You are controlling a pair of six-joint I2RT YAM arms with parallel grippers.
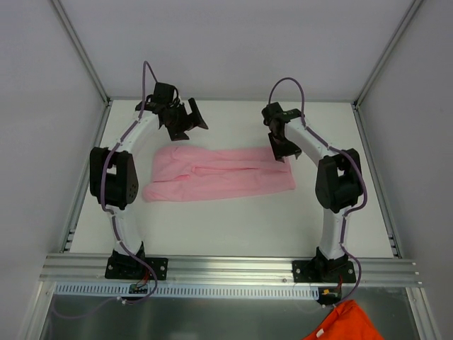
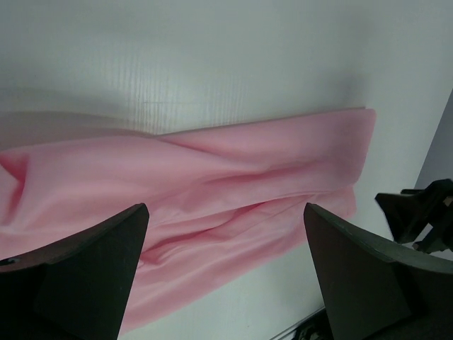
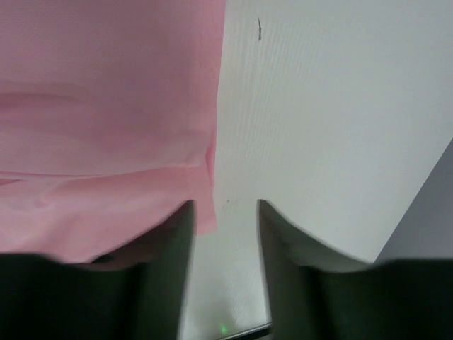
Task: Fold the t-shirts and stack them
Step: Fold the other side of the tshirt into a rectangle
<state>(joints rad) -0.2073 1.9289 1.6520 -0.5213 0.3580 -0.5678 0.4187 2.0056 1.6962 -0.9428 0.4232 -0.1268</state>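
Nearest to us, we are seeing a bunched orange cloth (image 1: pixel 348 322) lying below the metal rail (image 1: pixel 233 268) that is carrying both arm bases. Beyond the rail the white table (image 1: pixel 233 227) is spreading out, and the pink t-shirt (image 1: pixel 219 183) is lying across its middle, folded into a long band that is running left to right, with soft creases along its length and its left end flaring a little wider. At the band's far right corner we are finding the right gripper (image 1: pixel 281 149) pointing down. In its wrist view its fingers are standing a little apart with bare table showing between them and nothing caught there. One finger (image 3: pixel 166 262) is overlapping the shirt's right edge, and we cannot tell whether it is touching the fabric. Farther back and to the left, the left gripper (image 1: pixel 190 120) is hovering beyond the shirt's far left corner, off the cloth. Its jaws are spread wide and are holding nothing, and its wrist view is looking between them along the pink band toward the right gripper. White walls are closing the scene on the left, right and far sides.
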